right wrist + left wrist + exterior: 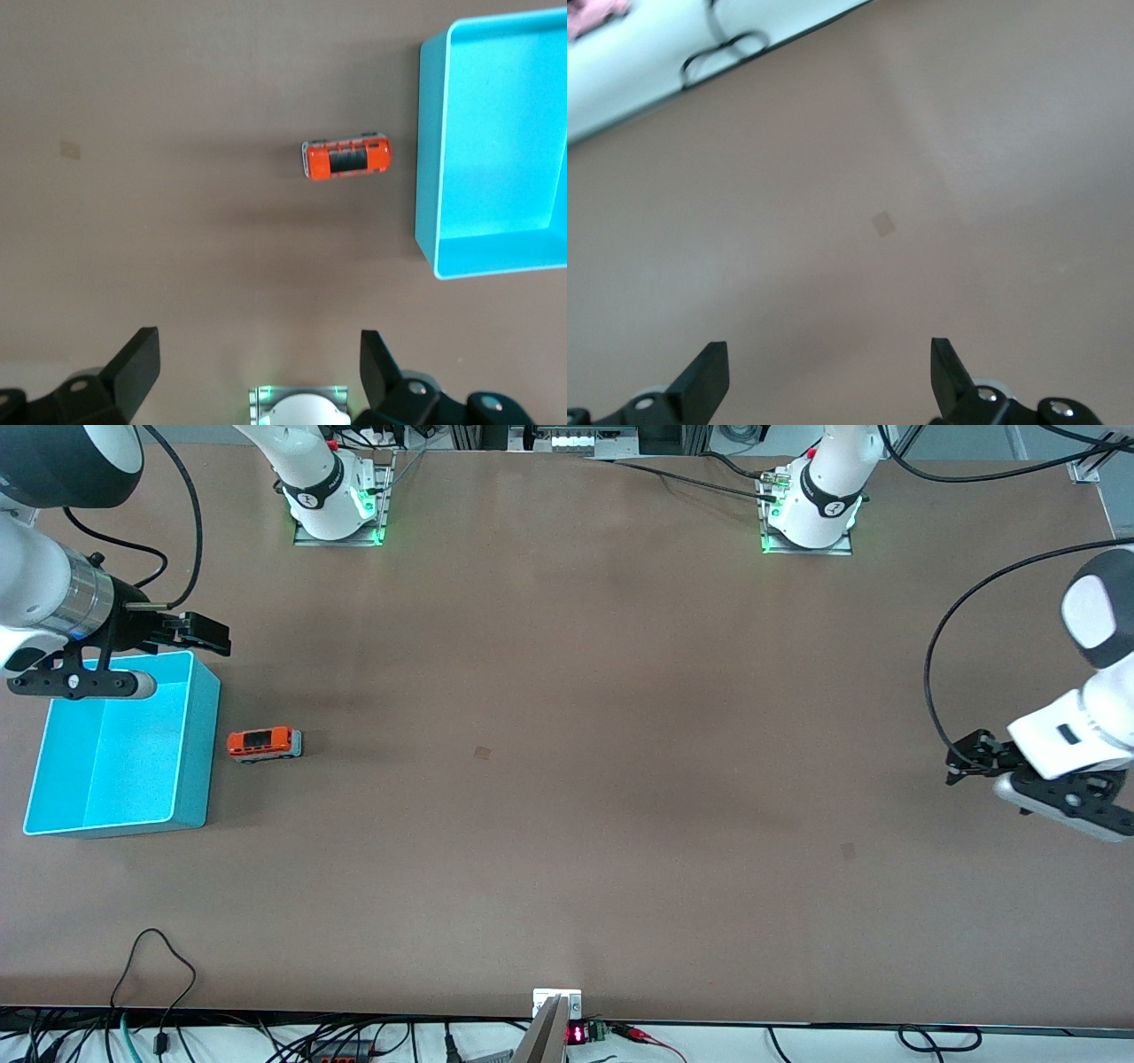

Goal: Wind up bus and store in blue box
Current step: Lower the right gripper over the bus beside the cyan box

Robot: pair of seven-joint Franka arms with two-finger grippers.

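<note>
Right wrist view is showing the right gripper (257, 372) with its fingers spread wide and nothing between them, looking down on the bus (347, 157) and one end of the box (427, 150). From the front, the right gripper (199, 633) is hanging over the box's (199, 726) corner that lies farthest from the front camera, on the side toward the bus. The left gripper (830, 376) is also standing spread and empty; it (961, 762) is waiting over bare table (567, 779) at the left arm's end, well apart from both things of the task, and its own wrist camera is showing mostly tabletop

The bus (264, 744) is sitting upright on its wheels on the table, just beside the box's long wall and outside it, not touching it as far as I can tell. It is lying roughly crosswise to that wall, one end pointing at the box

As I am judging it, the task is barely begun: neither gripper is touching the bus, no winding is under way, and the box is looking empty. Grasping, winding and placing the bus are all remaining

The bus is looking small and orange, with a dark roof panel and pale trim along its lower edge. The box is looking cyan, open-topped, straight-walled and far longer than the bus
</note>
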